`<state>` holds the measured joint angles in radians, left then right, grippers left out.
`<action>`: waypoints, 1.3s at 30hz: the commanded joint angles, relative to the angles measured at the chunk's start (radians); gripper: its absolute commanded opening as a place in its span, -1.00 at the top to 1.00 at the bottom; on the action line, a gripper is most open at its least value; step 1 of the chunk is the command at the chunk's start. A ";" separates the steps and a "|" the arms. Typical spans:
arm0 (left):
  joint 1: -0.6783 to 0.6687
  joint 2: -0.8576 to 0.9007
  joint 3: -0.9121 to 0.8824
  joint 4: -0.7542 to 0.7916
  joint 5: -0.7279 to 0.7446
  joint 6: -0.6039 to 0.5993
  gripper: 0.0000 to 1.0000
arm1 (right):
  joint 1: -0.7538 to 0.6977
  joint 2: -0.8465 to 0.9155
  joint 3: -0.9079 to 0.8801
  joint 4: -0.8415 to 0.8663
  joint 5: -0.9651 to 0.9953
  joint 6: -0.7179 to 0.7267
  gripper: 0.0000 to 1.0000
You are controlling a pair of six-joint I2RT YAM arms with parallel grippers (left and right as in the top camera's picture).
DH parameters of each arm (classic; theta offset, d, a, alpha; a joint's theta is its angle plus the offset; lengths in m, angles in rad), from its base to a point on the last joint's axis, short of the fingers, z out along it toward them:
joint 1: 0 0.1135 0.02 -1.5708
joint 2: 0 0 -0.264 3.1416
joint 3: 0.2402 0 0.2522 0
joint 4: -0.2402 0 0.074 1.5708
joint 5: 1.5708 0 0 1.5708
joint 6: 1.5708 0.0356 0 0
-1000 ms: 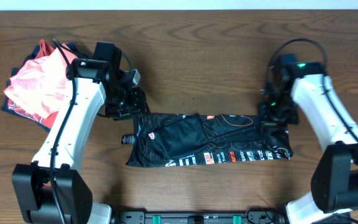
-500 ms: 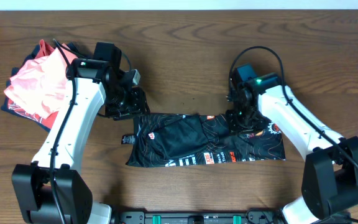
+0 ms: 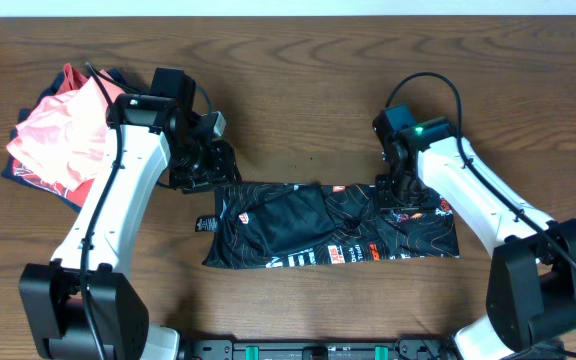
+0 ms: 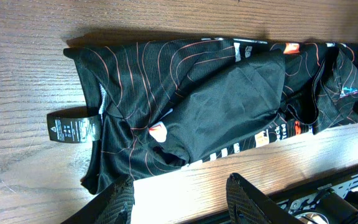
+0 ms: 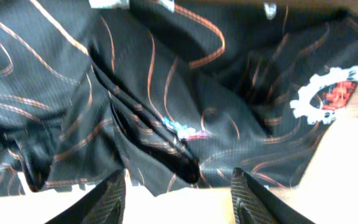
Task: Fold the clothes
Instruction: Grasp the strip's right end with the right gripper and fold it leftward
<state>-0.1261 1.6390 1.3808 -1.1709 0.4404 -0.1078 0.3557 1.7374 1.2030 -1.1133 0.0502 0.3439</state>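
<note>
The clothes (image 3: 333, 228), a black shiny jersey with thin orange contour lines, lie in a long band across the table's middle, with a white-print tag (image 3: 205, 223) at the left end. My left gripper (image 3: 208, 172) hovers by the jersey's upper left corner. In the left wrist view it (image 4: 182, 200) is open over bare wood, the jersey (image 4: 191, 99) beyond its fingertips. My right gripper (image 3: 393, 198) is above the jersey's right part. In the right wrist view it (image 5: 179, 198) is open, with a loose fold of the jersey (image 5: 166, 143) just ahead of its fingers and nothing gripped.
A pile of salmon-pink, red and navy garments (image 3: 58, 130) lies at the back left, beside the left arm. A black rail (image 3: 318, 350) runs along the table's front edge and shows in the left wrist view as a black frame (image 4: 328, 193).
My right gripper carried the jersey's right end leftward, then opened and let go; the jersey is now shorter on the right. The left arm has not moved.
</note>
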 commanded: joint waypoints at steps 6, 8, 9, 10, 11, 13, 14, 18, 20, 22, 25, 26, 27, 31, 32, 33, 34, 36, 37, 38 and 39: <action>0.004 -0.006 0.008 -0.005 -0.007 -0.005 0.00 | 0.005 0.015 -0.063 0.154 0.016 0.010 -0.19; 0.004 -0.006 0.008 -0.005 -0.007 -0.005 0.01 | 0.006 0.015 -0.071 0.199 -0.007 -0.006 -0.18; 0.004 -0.006 0.008 -0.005 -0.007 -0.005 0.01 | 0.009 0.015 -0.073 0.214 -0.018 -0.019 -0.17; 0.004 -0.006 0.008 -0.005 -0.007 -0.005 0.00 | 0.012 0.015 -0.074 0.226 -0.025 -0.031 -0.17; 0.004 -0.006 0.008 -0.005 -0.007 -0.005 0.00 | 0.014 0.016 -0.076 0.232 -0.025 -0.032 -0.17; 0.004 -0.006 0.008 -0.005 -0.007 -0.005 0.00 | 0.020 0.016 -0.083 0.237 -0.025 -0.035 -0.18; 0.004 -0.006 0.008 -0.005 -0.007 -0.005 0.00 | 0.024 0.016 -0.089 0.241 -0.025 -0.035 -0.18; 0.004 -0.006 0.008 -0.002 -0.007 -0.005 0.00 | 0.031 0.016 -0.124 0.291 -0.026 -0.049 -0.17; 0.004 -0.006 0.008 -0.001 -0.007 -0.005 0.01 | 0.032 0.016 -0.141 0.312 -0.026 -0.050 -0.11; 0.004 -0.006 0.008 -0.002 -0.007 -0.005 0.00 | 0.032 0.016 -0.153 0.325 -0.025 -0.049 0.07; 0.004 -0.006 0.008 -0.002 -0.007 -0.005 0.00 | 0.032 0.016 -0.161 0.347 -0.025 -0.049 0.90; 0.004 -0.006 0.008 -0.002 -0.007 -0.005 0.00 | 0.032 0.016 -0.161 0.358 -0.025 -0.049 0.98; 0.004 -0.006 0.008 -0.002 -0.007 -0.005 0.00 | 0.032 0.015 -0.160 0.373 -0.025 -0.050 0.98; 0.004 -0.006 0.008 -0.001 -0.007 -0.006 0.00 | 0.032 0.014 -0.132 0.435 -0.064 -0.066 0.98; 0.004 -0.006 0.008 -0.001 -0.007 -0.005 0.01 | 0.032 0.014 -0.123 0.455 -0.107 -0.090 0.98; 0.004 -0.006 0.008 -0.001 -0.007 -0.006 0.00 | 0.032 0.014 -0.116 0.475 -0.157 -0.117 0.98; 0.004 -0.006 0.008 -0.001 -0.007 -0.006 0.00 | 0.032 0.014 -0.113 0.490 -0.200 -0.136 0.97; 0.004 -0.006 0.008 -0.001 -0.007 -0.005 0.00 | 0.032 0.014 -0.112 0.507 -0.275 -0.166 0.69; 0.004 -0.006 0.008 -0.001 -0.007 -0.005 0.00 | 0.032 0.014 -0.112 0.507 -0.287 -0.170 0.32; 0.004 -0.006 0.008 -0.002 -0.007 -0.005 0.01 | 0.032 0.014 -0.112 0.497 -0.286 -0.170 0.12; 0.004 -0.006 0.008 -0.002 -0.007 -0.006 0.00 | 0.031 0.013 -0.112 0.485 -0.282 -0.169 0.12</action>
<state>-0.1261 1.6390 1.3808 -1.1702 0.4408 -0.1078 0.3790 1.7458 1.0756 -0.6117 -0.1505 0.2150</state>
